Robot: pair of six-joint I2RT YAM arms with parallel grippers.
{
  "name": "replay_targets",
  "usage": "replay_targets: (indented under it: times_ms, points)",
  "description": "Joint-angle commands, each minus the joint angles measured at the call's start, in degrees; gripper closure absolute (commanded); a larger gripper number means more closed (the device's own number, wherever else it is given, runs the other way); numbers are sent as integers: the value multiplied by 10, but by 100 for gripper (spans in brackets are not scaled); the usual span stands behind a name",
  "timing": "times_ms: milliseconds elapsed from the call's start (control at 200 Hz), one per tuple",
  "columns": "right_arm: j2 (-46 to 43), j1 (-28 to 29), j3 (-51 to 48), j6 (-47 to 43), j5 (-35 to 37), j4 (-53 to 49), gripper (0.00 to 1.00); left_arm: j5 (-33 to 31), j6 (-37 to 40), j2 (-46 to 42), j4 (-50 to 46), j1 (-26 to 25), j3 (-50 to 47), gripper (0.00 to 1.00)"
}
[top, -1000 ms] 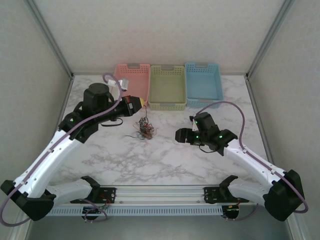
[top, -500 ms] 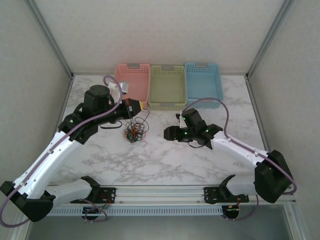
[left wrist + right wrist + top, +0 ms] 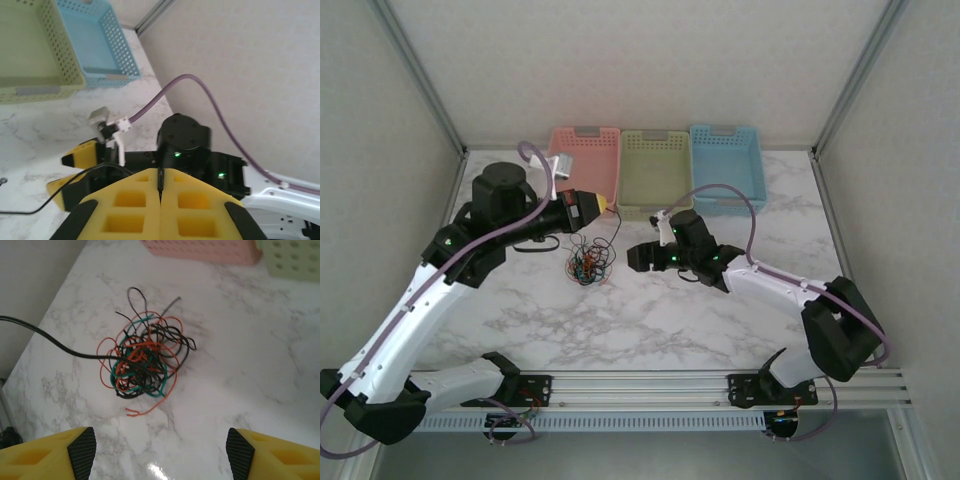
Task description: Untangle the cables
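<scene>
Marble table [image 3: 720, 310] carries the work area, with the pink basket [image 3: 585, 131], green basket [image 3: 655, 170] and blue basket [image 3: 725, 165] in a row along its far edge.

The left gripper [image 3: 592, 207] hangs just in front of the pink basket. Its yellow pads are pressed together on a black strand [image 3: 50, 340], and the left wrist view shows the wire pinched in the seam between them [image 3: 160, 182]. That strand runs down into the cables [image 3: 590, 265].

The right gripper [image 3: 638, 258] sits just beside the bundle on its right, jaws spread wide and holding nothing [image 3: 160, 447].

The cables [image 3: 142, 362] lie on the marble as one knot of black, red-orange and green loops, near the left gripper and in front of the pink basket.

Step in hand, as judged: drawing one strand out of the knot; no cable is yet free. The next move calls for the right gripper to grip the raised black strand between the left gripper and the bundle, after which the left gripper lets go.
</scene>
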Motion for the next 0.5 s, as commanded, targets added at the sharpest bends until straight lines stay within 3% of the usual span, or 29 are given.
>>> replay_targets:
  times_ms: [0, 180, 395, 455, 496]
  points:
    - [31, 20, 5, -103, -17, 87, 28, 25, -7, -16, -11, -5, 26, 100]
    - [84, 40, 37, -163, -54, 126, 29, 28, -14, -23, -13, -5, 34, 100]
    - [135, 48, 88, -177, -17, 143, 34, 32, -16, -26, -19, -5, 47, 100]
    - [143, 48, 101, -182, -28, 139, 46, 33, -16, -28, -24, -5, 51, 100]
    - [147, 48, 112, -190, -34, 128, 62, 32, -14, -31, -27, -5, 54, 100]
